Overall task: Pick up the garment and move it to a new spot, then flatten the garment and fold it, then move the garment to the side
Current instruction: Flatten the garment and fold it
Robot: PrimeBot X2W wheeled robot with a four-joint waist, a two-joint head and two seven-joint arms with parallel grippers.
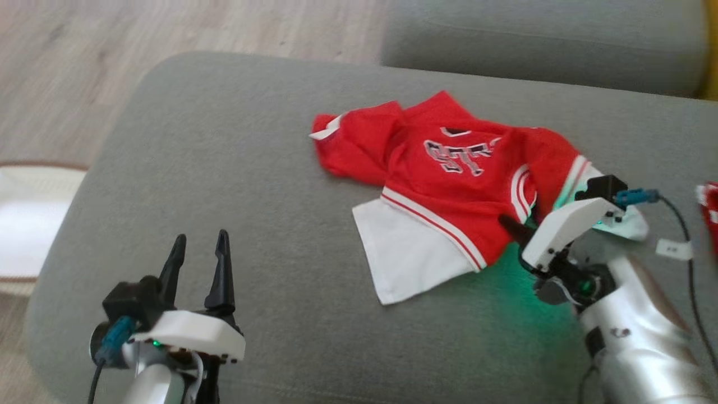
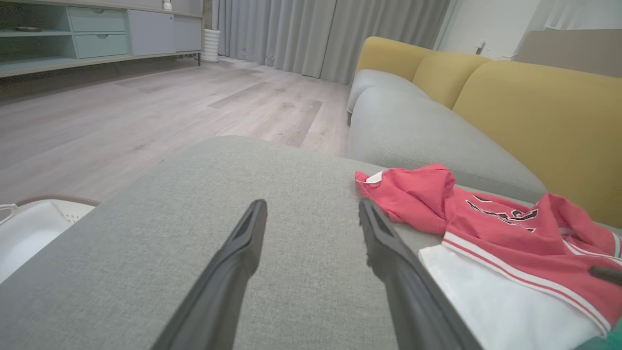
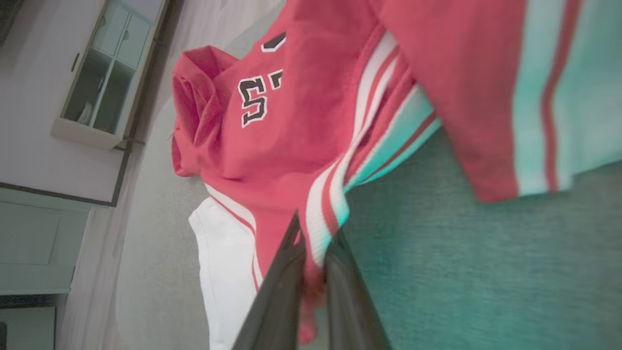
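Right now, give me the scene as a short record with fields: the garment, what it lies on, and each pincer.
garment: red fabric jersey with white stripes and black lettering, rumpled, a white panel showing below its hem
surface: grey fabric cushion
right pincer: shut on the jersey's striped edge
left pincer: open, over bare cushion, apart from the jersey
nearby: white basket on the wooden floor, to the robot's left
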